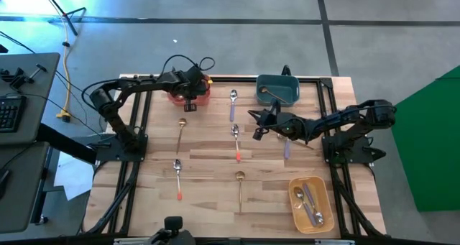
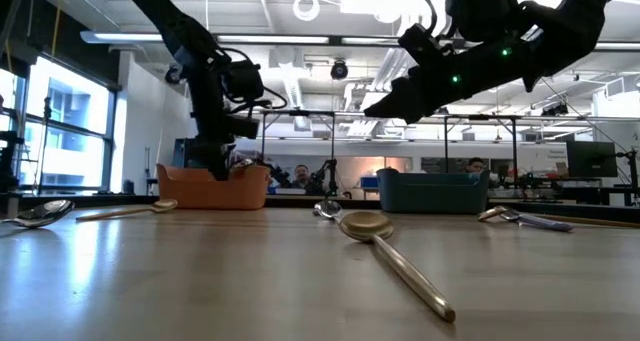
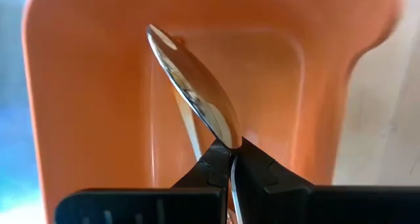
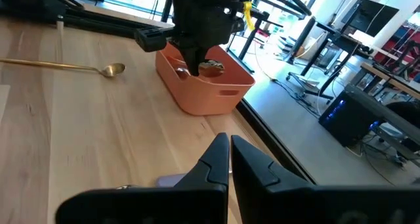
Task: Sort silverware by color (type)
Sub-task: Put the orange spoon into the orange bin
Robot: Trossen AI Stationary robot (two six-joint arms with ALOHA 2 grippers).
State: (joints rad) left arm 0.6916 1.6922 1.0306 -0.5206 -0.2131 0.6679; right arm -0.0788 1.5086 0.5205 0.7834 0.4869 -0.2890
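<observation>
Spoon (image 3: 197, 96) in left tool (image 3: 230, 159)

Closed right hand (image 4: 229, 159) above table; gold spoon (image 4: 62, 67) beside coral bowl (image 4: 205, 90).

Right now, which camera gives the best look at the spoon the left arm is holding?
The left wrist view: the spoon fills it, pinched in the left gripper over the coral bowl. The right wrist view shows it small; the high and low views hide it.

Coral bowl (image 1: 188, 91), teal bowl (image 1: 278, 89), yellow bowl (image 1: 312, 204)
</observation>
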